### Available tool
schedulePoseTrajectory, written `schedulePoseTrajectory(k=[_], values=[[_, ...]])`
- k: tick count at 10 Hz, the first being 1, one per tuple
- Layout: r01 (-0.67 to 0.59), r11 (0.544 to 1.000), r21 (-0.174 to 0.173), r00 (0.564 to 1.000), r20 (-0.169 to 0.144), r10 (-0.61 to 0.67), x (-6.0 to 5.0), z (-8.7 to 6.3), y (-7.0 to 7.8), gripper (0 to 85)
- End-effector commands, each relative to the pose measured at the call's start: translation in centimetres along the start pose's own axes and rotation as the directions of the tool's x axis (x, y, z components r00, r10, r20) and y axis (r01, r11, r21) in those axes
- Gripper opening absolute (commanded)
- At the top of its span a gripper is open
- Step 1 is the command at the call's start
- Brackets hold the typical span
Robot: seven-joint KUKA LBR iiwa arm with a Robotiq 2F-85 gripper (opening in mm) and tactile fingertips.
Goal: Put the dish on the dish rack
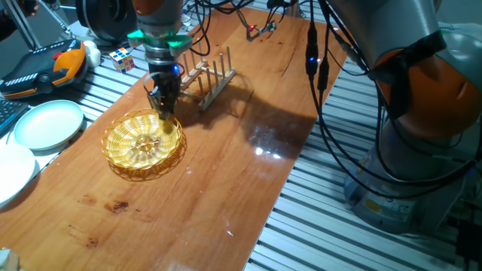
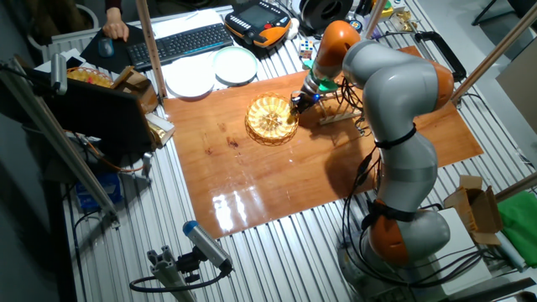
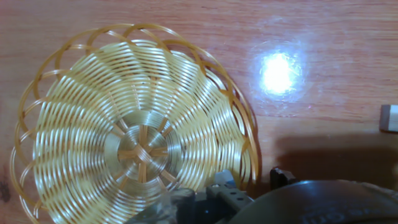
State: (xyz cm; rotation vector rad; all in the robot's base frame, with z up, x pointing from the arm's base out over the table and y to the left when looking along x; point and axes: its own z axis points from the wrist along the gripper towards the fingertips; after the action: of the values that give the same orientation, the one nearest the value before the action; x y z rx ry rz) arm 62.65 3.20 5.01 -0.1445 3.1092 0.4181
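The dish (image 1: 139, 144) is a round golden-yellow woven basket lying flat on the wooden table, left of centre. It also shows in the other fixed view (image 2: 270, 118) and fills the hand view (image 3: 124, 137). My gripper (image 1: 163, 113) points down at the dish's rim on the side nearest the rack. In the hand view the gripper (image 3: 252, 180) is open and straddles the rim, with one finger (image 3: 224, 183) inside the dish and the other outside. The dish rack (image 1: 211, 74), light wood with upright pegs, stands empty just behind the gripper; it also shows in the other fixed view (image 2: 340, 113).
Two white plates (image 1: 49, 124) (image 1: 9, 173) lie on the slatted bench left of the table. A Rubik's cube (image 1: 123, 59) and an orange-black pendant (image 1: 45, 68) sit at the back left. Black cables (image 1: 312, 56) hang over the table's right side.
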Motion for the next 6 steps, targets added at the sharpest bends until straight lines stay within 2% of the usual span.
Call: schedulePoseTrajectory(k=[1, 6], values=[[0.0, 1.0, -0.005, 1.0, 0.001, 0.0, -0.05, 0.17, -0.01, 39.0], [-0.015, 1.0, -0.021, 1.0, 0.006, 0.015, 0.16, 1.02, 0.59, 39.7]])
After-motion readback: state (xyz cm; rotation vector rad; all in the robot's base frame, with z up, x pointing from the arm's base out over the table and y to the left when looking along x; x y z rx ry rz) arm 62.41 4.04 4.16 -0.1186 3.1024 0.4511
